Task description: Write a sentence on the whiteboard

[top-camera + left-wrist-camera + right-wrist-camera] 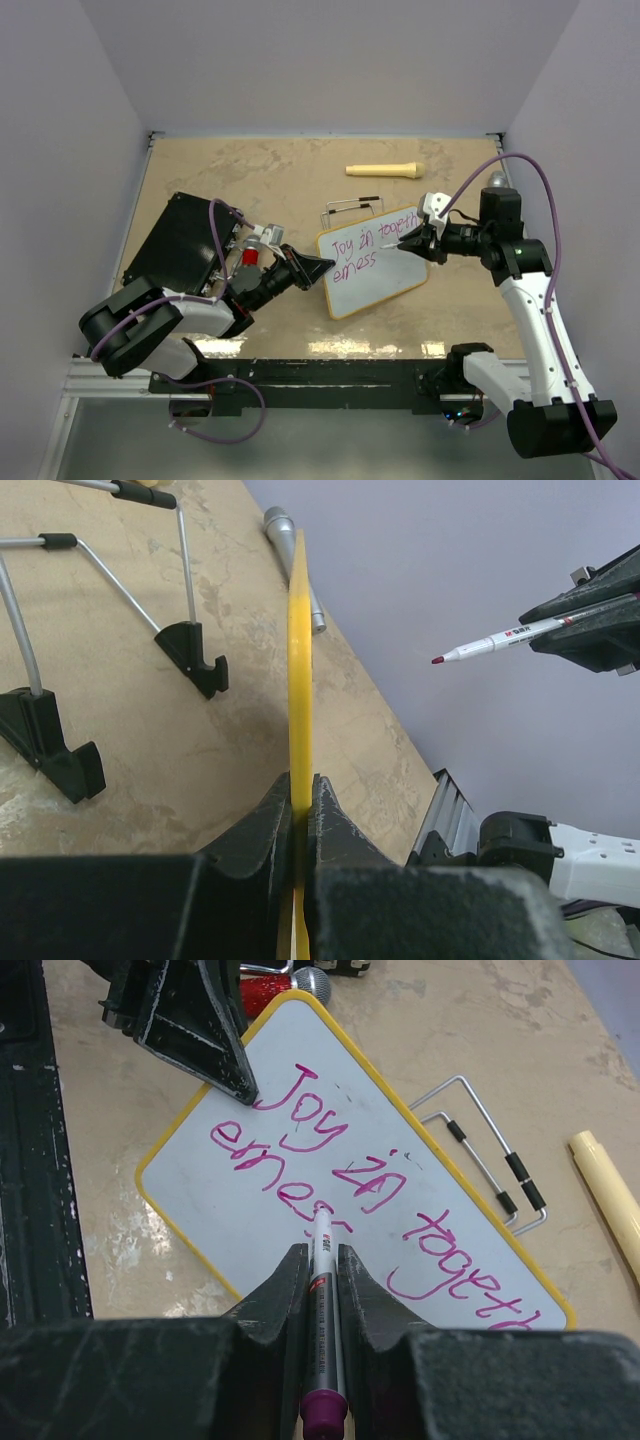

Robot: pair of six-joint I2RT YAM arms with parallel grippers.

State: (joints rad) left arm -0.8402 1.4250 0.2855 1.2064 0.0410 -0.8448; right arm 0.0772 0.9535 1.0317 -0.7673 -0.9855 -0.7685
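Tan mottled tabletop [250, 180], plain lavender walls [330, 60] all round, nothing fancy. The small white whiteboard with the yellow rim [385, 278] sits a bit right of the table's middle, tipped up off the surface. The left gripper [325, 266] is clenched on the board's edge at 9 o'clock. The right gripper [408, 243] comes in from 3 o'clock, pinching a slim white marker with a magenta tip [322, 1260].

The pink handwritten sentence [368, 240] reads "Joy in togeth" on top and "erness" below, so I'd say we're mid-writing on line two. From the left wrist view the tip hangs off the board's face, not touching. The next move probably calls for setting the tip down just past "erness" and keeping the board steady while the next word goes on.

Head count:
- one board
- one marker
- two lines of writing
- one cream stick-shaped thing [383, 170] at the board's 12 o'clock
- one wire stand [352, 207] just behind the board, with two black feet [190, 655]
- one flat black case [175, 245] at the table's 9 o'clock
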